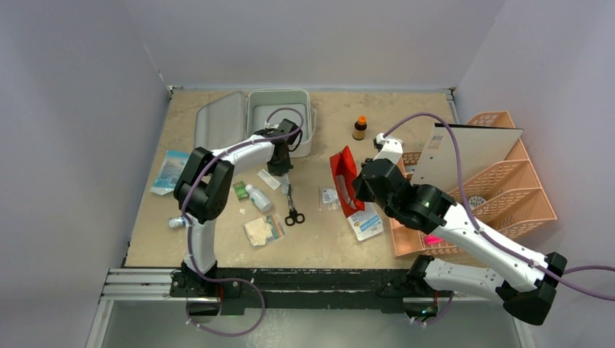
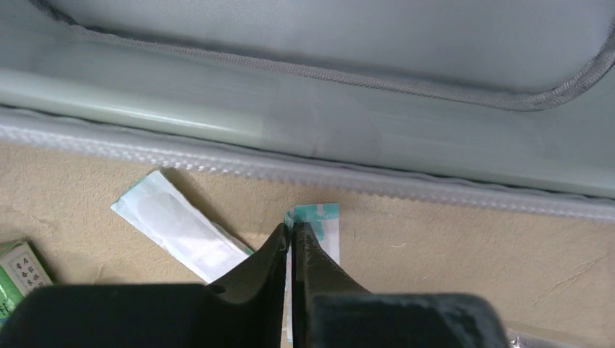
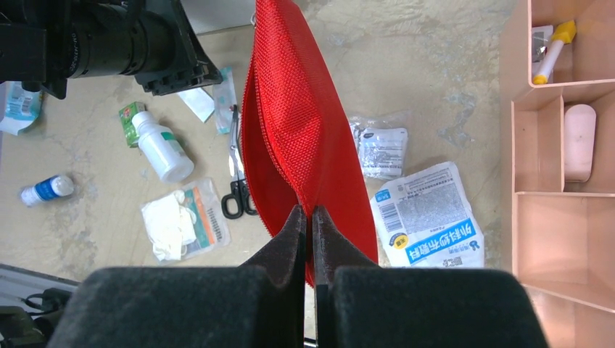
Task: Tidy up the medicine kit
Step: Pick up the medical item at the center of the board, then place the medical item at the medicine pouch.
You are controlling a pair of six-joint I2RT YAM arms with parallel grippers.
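Observation:
The medicine kit lies open at the back of the table, its lid flat to the left. Its grey-green wall fills the top of the left wrist view. My left gripper is just in front of the kit, shut on a thin white and teal sachet close above the table. A second white sachet lies beside it. My right gripper is shut on the edge of the red pouch and holds it upright on edge.
Scissors, a white bottle, a green box, a gauze pack, a blue packet and a small bottle lie near the left arm. A brown bottle stands behind the pouch. A white-blue packet lies by the peach organizer.

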